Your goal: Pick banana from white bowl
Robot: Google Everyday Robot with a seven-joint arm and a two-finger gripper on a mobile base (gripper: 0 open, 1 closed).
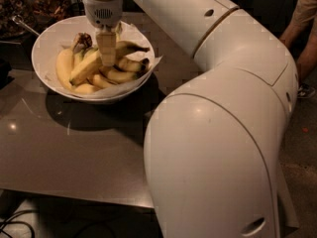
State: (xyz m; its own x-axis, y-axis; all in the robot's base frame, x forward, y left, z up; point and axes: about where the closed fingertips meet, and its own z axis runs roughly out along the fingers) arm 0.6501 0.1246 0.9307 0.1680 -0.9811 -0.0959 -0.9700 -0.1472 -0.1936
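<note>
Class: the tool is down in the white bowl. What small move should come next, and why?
Probably closing the jaws further to get a hold: the tool rests on the banana inside the white bowl, with other bananas crowding alongside.
</note>
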